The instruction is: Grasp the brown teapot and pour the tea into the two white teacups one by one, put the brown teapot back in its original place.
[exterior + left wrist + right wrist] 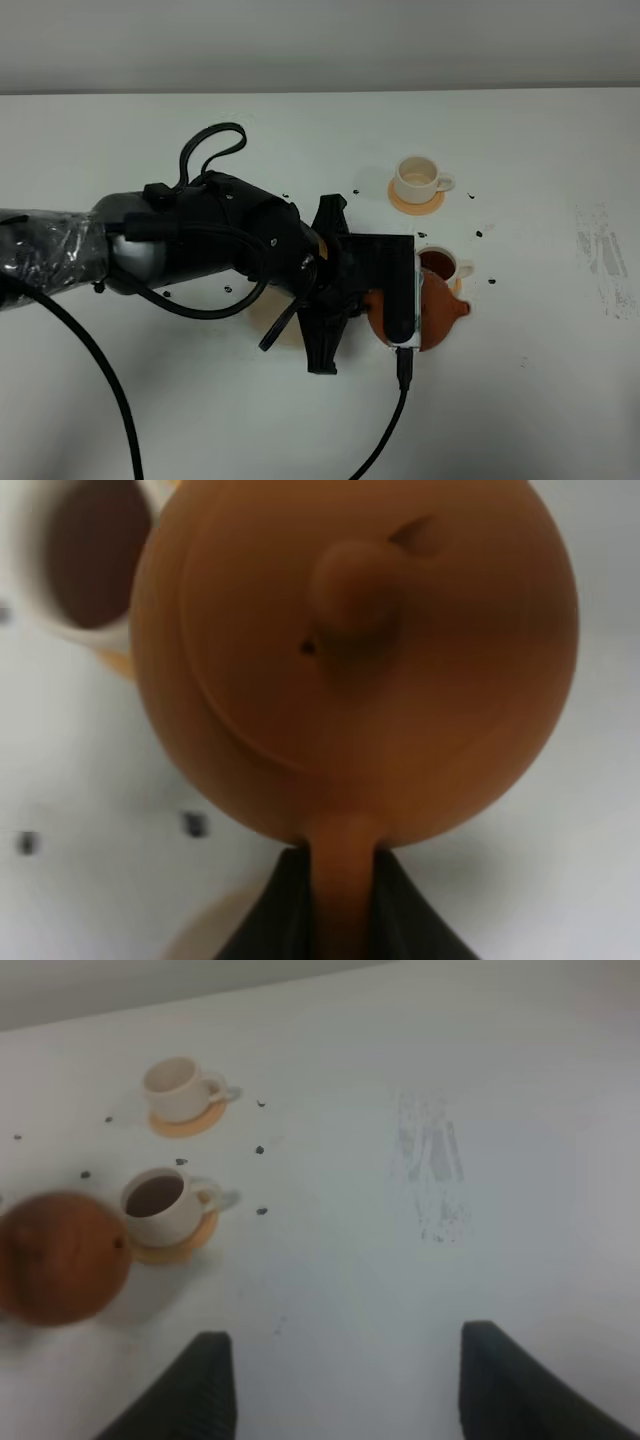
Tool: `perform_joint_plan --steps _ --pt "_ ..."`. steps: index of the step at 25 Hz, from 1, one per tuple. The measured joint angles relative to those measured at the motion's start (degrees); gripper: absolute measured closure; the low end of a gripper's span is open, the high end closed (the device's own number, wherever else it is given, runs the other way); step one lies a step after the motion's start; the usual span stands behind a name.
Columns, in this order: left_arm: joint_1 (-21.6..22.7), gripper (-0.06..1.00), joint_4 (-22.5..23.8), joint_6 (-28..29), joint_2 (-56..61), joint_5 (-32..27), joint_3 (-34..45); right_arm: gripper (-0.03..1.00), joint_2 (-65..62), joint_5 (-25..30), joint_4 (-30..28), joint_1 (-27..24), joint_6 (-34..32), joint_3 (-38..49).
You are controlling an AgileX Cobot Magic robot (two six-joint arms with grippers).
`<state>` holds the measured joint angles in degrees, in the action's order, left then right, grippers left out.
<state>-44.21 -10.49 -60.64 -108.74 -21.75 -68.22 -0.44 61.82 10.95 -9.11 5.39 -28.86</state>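
Finds the brown teapot right of the middle of the table in the exterior view, lid up and near level, just beside the nearer teacup. Runs handle-to-spout across that view, spout toward the right side. Is clear of the surface, not resting on it.

Shows dark tea in the nearer teacup, on its orange coaster. Shows the farther teacup pale inside, apparently unfilled, well apart from the pot, toward the table's far edge and past the filled one. Judges the second pour to be the step due. Turns on this: lies crosswise to the spout's present heading, so calls for a carry toward the far edge and probably a turn of the spout before any tilt.

Finds the left gripper clenched on the pot's loop handle, dark fingers either side of it. Finds the right gripper released, nothing between its spread fingers, well apart from pot and cups. Rates the left arm as nearer and loaded.

Glimpses a pale beige patch under the left arm, possibly the original place; mostly hidden.
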Motion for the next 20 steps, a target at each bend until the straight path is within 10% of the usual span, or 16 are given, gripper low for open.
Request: perform_joint_plan --steps 20 --pt "15.48 0.82 2.80 2.27 -13.57 -5.49 -26.14 0.46 0.00 0.00 0.00 0.00 0.00 0.00"
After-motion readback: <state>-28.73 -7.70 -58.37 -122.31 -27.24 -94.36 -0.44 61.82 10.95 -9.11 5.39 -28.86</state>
